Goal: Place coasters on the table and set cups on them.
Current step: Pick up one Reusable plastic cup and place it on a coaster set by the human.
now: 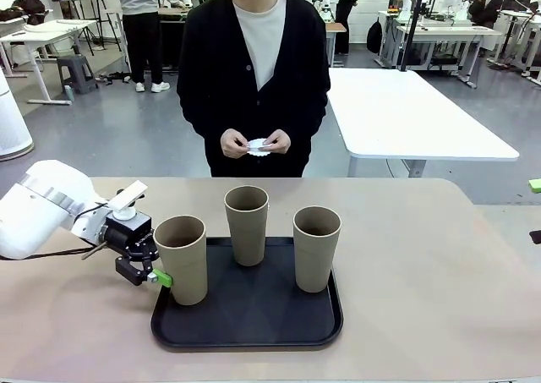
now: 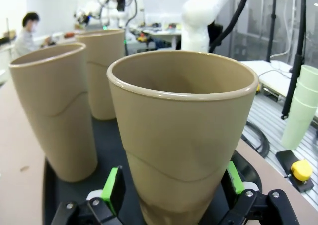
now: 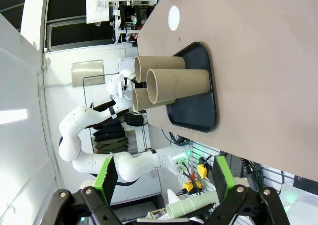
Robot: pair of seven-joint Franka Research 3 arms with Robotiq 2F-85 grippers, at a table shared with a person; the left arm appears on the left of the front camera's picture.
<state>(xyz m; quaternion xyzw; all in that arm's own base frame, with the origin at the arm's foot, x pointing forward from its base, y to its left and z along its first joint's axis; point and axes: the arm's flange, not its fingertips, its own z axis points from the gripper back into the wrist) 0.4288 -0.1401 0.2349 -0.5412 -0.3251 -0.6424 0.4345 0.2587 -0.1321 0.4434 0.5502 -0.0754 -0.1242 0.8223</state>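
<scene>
Three tan cups stand upright on a black tray (image 1: 254, 332) on the beige table (image 1: 423, 273): a left cup (image 1: 182, 259), a middle cup (image 1: 247, 224) and a right cup (image 1: 316, 248). My left gripper (image 1: 169, 277) is open around the left cup (image 2: 184, 135) near its base. Its green pads (image 2: 113, 187) stand on either side with small gaps. The person at the far side holds white coasters (image 1: 259, 144) in both hands. One white scalloped coaster (image 3: 173, 18) lies on the tabletop near a far corner. My right gripper (image 3: 164, 178) hangs open and empty, well away from the tray (image 3: 196, 106).
A white table (image 1: 414, 112) stands behind the person on the right. Bare tabletop lies right of the tray and in front of the person. A stack of pale green cups (image 2: 303, 111) stands off the table beside the left arm's side.
</scene>
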